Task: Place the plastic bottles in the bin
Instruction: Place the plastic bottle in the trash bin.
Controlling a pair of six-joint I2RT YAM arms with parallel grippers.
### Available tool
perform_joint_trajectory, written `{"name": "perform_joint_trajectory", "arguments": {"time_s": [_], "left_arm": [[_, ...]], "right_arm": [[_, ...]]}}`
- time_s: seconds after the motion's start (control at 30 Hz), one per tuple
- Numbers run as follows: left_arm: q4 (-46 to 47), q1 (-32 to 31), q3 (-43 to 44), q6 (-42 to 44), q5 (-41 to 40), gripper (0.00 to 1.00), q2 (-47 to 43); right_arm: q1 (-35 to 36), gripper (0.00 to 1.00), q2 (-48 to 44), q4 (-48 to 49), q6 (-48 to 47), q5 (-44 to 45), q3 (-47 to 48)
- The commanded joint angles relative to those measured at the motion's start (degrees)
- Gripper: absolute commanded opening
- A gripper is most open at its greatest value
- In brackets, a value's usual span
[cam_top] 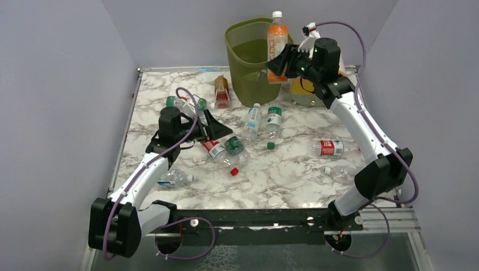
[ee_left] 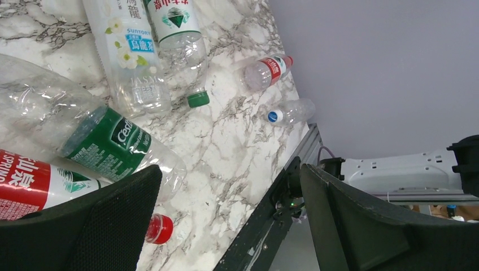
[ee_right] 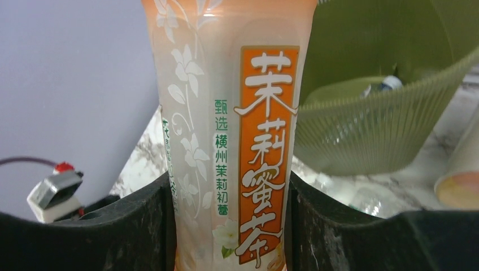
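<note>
The left gripper (cam_top: pixel 212 127) was held well above the table with its jaws spread wide and nothing between them. Below it lay a red-labelled bottle (cam_top: pixel 213 149) and a green-labelled bottle (cam_top: pixel 234 145), side by side. Some nine bottles lay about the marble table (cam_top: pixel 282 186), most of them beyond that gripper and to its right, and one back beside its arm.

Further right, the right gripper (cam_top: pixel 285 61) was clamped on an orange tea bottle (cam_top: pixel 277 36). It held the bottle upright at the rim of the bin (cam_top: pixel 244 62), which stood just ahead of it. Whether the bottle was fully over the opening I could not tell. Inside the bin one small bottle (ee_right: pixel 384 84) seemed to lie already. To my eye the job was barely begun: one in, one about to go, the rest to fetch.

The bottles on the table were thin clear plastic, ribbed, several of them crumpled, with coloured screw caps. The held one was smooth, wrapped in a floral sleeve. The bin was olive mesh with tapering walls and a rounded-square rim.
</note>
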Motion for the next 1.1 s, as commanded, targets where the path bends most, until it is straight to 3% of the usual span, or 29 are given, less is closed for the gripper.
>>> {"name": "perform_joint_trajectory", "arguments": {"time_s": [0.0, 0.57, 1.07], "left_arm": [[0.71, -0.40, -0.97, -0.36, 0.35, 0.99, -2.60], [-0.86, -0.46, -0.83, 0.35, 0.50, 0.99, -3.25], [-3.82, -0.47, -0.27, 1.57, -0.48, 0.99, -4.61]], "right_arm": [[0.28, 0.54, 4.86, 8.57, 1.24, -1.35, 6.60], [0.30, 0.55, 20.79, 26.07, 6.57, -3.53, 17.27], [0.31, 0.56, 32.09, 24.84, 7.80, -4.80, 31.48]]}}
